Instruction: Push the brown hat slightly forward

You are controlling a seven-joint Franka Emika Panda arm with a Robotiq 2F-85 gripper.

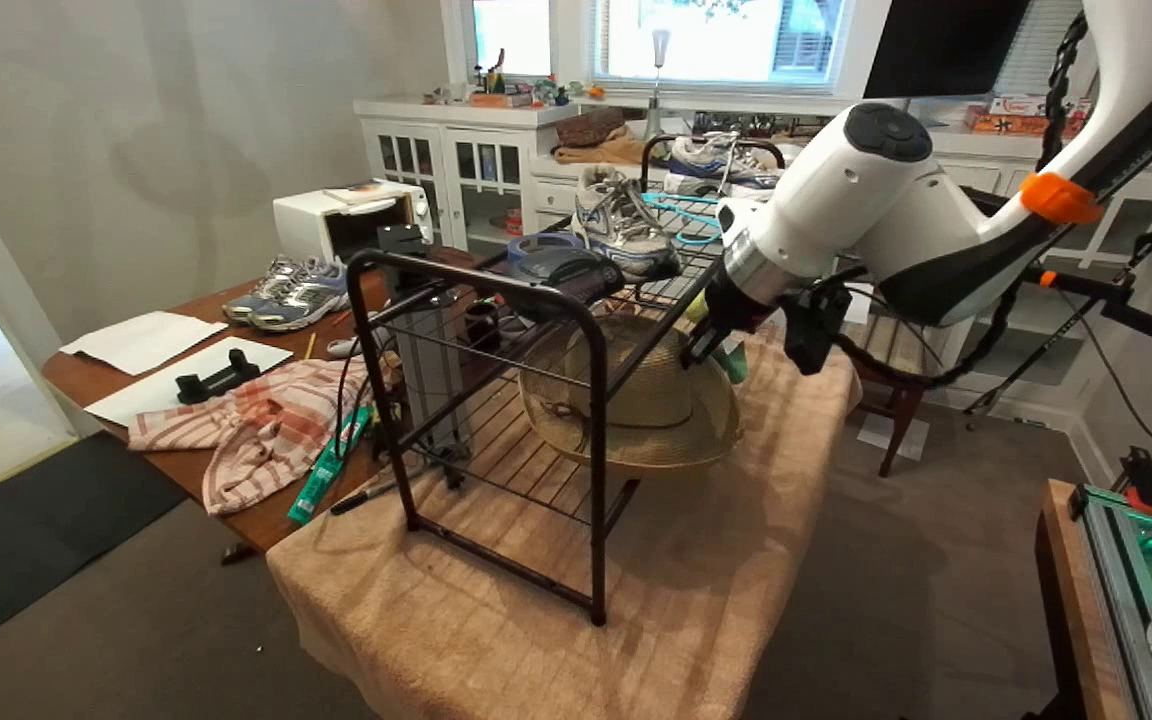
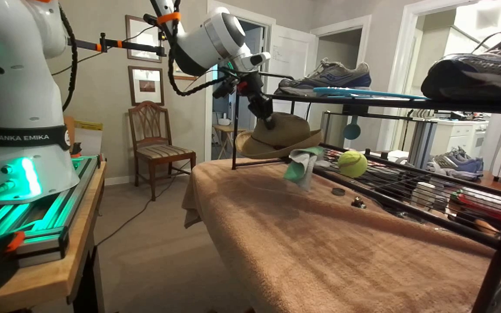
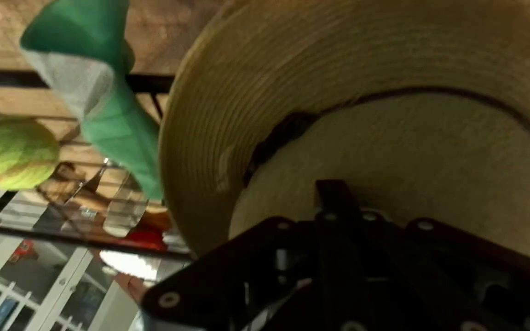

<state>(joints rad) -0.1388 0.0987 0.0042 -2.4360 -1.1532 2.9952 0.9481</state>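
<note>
The brown hat has a domed crown, a dark band and a wide curled brim. It sits on the lower shelf of the black wire rack, at one end, with its brim reaching past the side rail. It also shows in an exterior view and fills much of the wrist view. My gripper is shut and empty, pointing down at the crown. Its tips are against or very near the crown's side; exact contact cannot be told. In the wrist view the closed fingers overlap the crown.
A green and grey cloth hangs over the shelf rail beside the brim. A tennis ball lies farther along the shelf. Shoes and a blue hanger lie on the rack's top shelf. A tan towel covers the table.
</note>
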